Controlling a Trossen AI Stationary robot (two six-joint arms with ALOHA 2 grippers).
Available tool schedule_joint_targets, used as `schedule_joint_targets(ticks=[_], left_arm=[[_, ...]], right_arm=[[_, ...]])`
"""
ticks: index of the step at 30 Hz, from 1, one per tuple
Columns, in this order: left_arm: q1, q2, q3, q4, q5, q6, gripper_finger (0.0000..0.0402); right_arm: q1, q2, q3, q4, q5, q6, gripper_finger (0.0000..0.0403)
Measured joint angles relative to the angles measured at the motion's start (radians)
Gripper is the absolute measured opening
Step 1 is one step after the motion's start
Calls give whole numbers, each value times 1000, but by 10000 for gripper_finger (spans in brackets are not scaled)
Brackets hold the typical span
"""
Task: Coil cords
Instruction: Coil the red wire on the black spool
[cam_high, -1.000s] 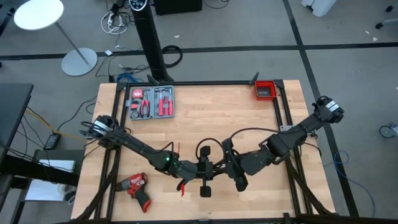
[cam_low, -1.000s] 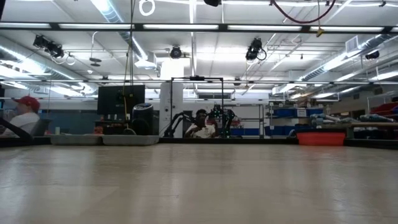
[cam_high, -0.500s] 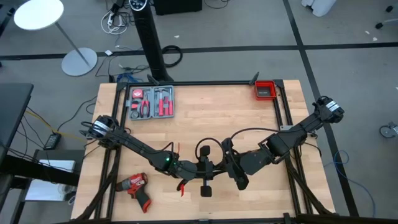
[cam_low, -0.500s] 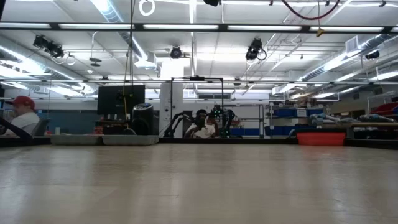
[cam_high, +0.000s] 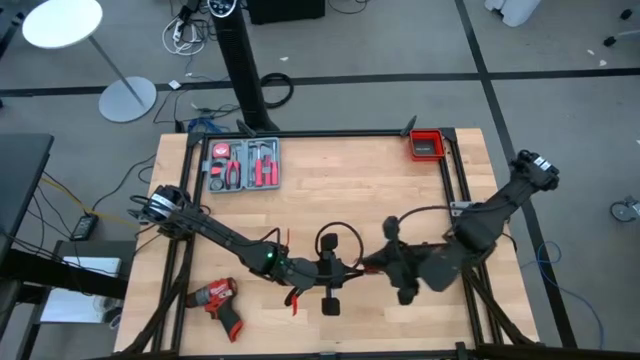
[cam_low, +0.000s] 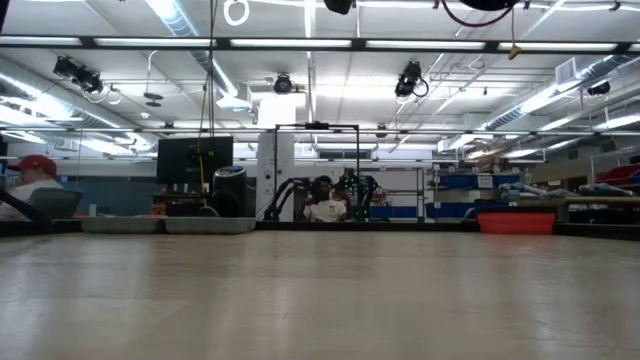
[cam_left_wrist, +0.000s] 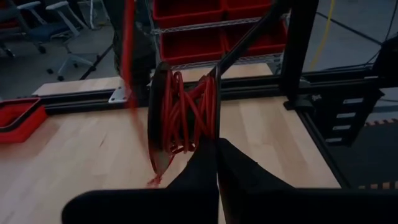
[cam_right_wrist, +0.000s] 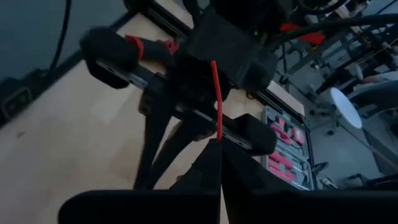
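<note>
In the left wrist view a bright red cord (cam_left_wrist: 186, 112) is wound into a coil next to a dark ring (cam_left_wrist: 158, 118); what that ring is I cannot tell. My left gripper (cam_left_wrist: 216, 144) (cam_high: 345, 268) is shut at the coil, held above the table's middle. A loose red strand (cam_left_wrist: 128, 56) hangs past the coil, and a red end (cam_high: 293, 298) shows under the left arm. My right gripper (cam_right_wrist: 219, 142) (cam_high: 372, 264) is shut on a strand just to the right of the left one. I cannot single out a black cord. My left gripper pinches the near edge of the red coil (cam_left_wrist: 203, 132) between its two fingers. The fingers come nearly level from the table's left. The coil stands on edge past the fingertips, clear of the table. My right gripper pinches one strand of the red cord (cam_right_wrist: 217, 132) between its two fingers. The fingers slant down from the table's right. The strand sticks up slack from the fingers to a free end in front of the left gripper's body (cam_right_wrist: 215, 65), clear of the table.
A grey tool tray (cam_high: 243, 165) lies at the far left and a red bin (cam_high: 427, 145) at the far right corner. A red drill (cam_high: 218, 300) lies near left. Black frame rails (cam_high: 455, 185) edge the table. A seated person (cam_low: 30, 180) shows beyond the table.
My right gripper has drawn back toward the table's right edge, away from the left gripper, and has rolled a little. The left arm and the coil have kept still.
</note>
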Motion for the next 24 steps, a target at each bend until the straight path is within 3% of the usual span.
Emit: schedule_joint_targets(ticks=[18, 24], left_arm=[[-3, -15, 0, -68, -79, 26, 0], [-15, -15, 0, -61, -161, 96, 0]], right_arm=[[184, -46, 0, -240, 115, 275, 0], [208, -44, -9, -287, 114, 354, 0]])
